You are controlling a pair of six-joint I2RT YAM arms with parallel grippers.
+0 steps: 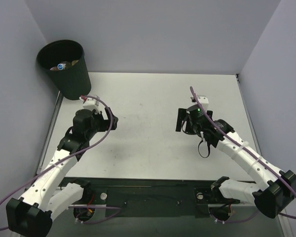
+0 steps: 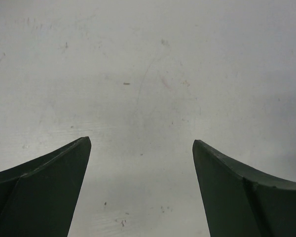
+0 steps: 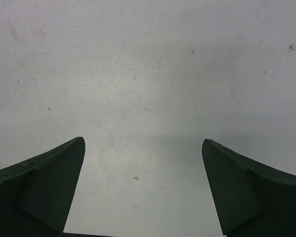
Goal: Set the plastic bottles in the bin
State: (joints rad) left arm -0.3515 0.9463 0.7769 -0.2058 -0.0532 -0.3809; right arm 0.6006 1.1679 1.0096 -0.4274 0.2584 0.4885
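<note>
The tall round matte black bin stands at the far left corner of the pale grey surface, and inside its mouth show plastic bottles, a blue cap and some orange; how many lie there cannot be counted. No bottle shows on the surface, so the job looks done or close to it. The left hand hangs wide and empty just near of the bin. The right hand, equally wide and empty, hovers well apart to the right.

my fingers matte dark plastic, table scuffed, speckled matt white, bin plain matte black
</note>
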